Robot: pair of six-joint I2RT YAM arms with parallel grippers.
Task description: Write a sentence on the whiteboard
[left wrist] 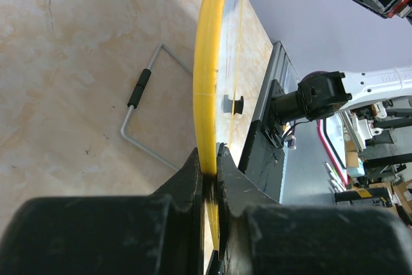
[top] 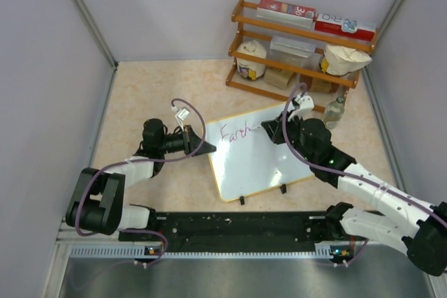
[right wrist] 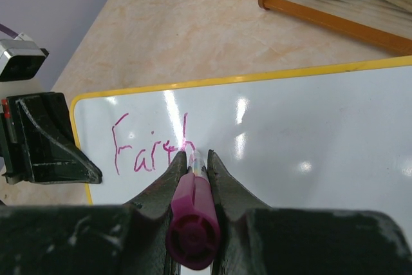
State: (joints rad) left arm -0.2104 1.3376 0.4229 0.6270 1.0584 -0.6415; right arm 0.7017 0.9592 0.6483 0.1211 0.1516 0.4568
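One word of the sentence is showing in pink-magenta handwriting at the upper left of the whiteboard; it is reading as "Faith" or "Earth", the first letter being unclear. The whiteboard is sitting at the centre of the top view on the beige table, two black clip feet showing on its lower edge.

The right gripper is pinching a magenta-capped marker, whose tip is meeting the board at the last letter. The left gripper is clamping narrowly on the board's yellow frame at its left edge.

A wooden rack is standing at the upper right, carrying two red-and-white boxes whose print is too small to read. A clear bottle is standing just beside the right arm. A wire stand is lying on the table, partly hidden behind the frame.
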